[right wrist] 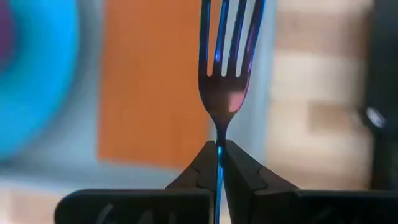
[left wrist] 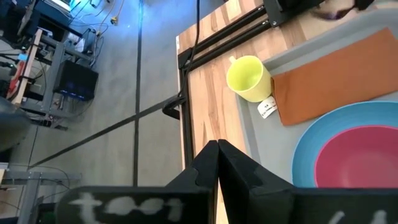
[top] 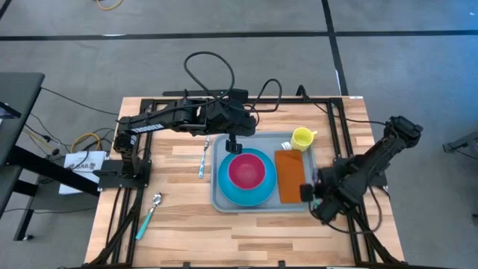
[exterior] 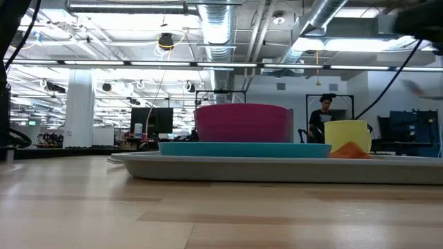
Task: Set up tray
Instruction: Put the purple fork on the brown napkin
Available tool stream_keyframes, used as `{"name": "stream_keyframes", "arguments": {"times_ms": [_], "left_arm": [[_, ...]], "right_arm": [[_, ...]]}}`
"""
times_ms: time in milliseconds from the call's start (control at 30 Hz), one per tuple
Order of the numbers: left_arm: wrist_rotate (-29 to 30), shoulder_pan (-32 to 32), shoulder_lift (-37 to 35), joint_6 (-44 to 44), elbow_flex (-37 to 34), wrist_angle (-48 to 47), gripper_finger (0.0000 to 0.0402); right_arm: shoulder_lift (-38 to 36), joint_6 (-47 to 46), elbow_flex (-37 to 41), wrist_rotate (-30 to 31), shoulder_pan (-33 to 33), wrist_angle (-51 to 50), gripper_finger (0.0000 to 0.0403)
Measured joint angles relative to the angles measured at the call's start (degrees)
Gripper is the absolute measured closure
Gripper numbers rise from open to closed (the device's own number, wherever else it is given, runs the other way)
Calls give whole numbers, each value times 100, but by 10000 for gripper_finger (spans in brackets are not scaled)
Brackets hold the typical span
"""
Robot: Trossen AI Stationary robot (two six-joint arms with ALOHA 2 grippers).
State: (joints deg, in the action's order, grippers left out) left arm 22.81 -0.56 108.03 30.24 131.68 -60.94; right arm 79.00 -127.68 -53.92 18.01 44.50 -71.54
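The light grey-blue tray (top: pixel 221 200) lies on the wooden table. On it rest a bright blue plate (top: pixel 224 187) with a pink bowl (top: pixel 246 172) in it, an orange napkin (top: pixel 290 175) and a yellow cup (top: pixel 302 138). My left gripper (top: pixel 234 147) hovers shut over the tray's far left part, next to the bowl; its own view shows the fingers (left wrist: pixel 217 155) closed on nothing. My right gripper (top: pixel 308 193) is at the tray's right rim, shut on a blue-purple metal fork (right wrist: pixel 227 81) whose tines point over the napkin (right wrist: pixel 149 81). My right gripper (right wrist: pixel 219 152) pinches the fork by its thin neck just below the tines (right wrist: pixel 219 134), between the two fingertips. The fork runs along the fingers, tines pointing forward and away from the gripper. It is lifted clear above the napkin's right edge. The rest of the handle shows between the fingers.
A knife (top: pixel 203 157) lies on the table left of the tray, and a teal-handled spoon (top: pixel 149 213) lies nearer the left front corner. Black frame rails (top: pixel 119 217) run along both table sides. In the low view, the tray (exterior: pixel 277 169) fills the middle.
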Motion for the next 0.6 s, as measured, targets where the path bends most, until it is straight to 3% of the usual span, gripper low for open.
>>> {"name": "stream_keyframes", "arguments": {"times_ms": [133,267,433,600], "left_arm": [[0,0,0,-101,0,0,402],[-7,-2,0,-127,0,-3,401],[-7,-2,0,-125,0,-3,401],[-9,-2,0,-133,0,-18,401]], "right_arm": [[-2,160,120,515,-598,150,400],[-2,1303,222,765,-1359,217,400],[-4,2444,224,685,-2331,845,401],[-6,3486,224,183,-3186,1785,402]]}}
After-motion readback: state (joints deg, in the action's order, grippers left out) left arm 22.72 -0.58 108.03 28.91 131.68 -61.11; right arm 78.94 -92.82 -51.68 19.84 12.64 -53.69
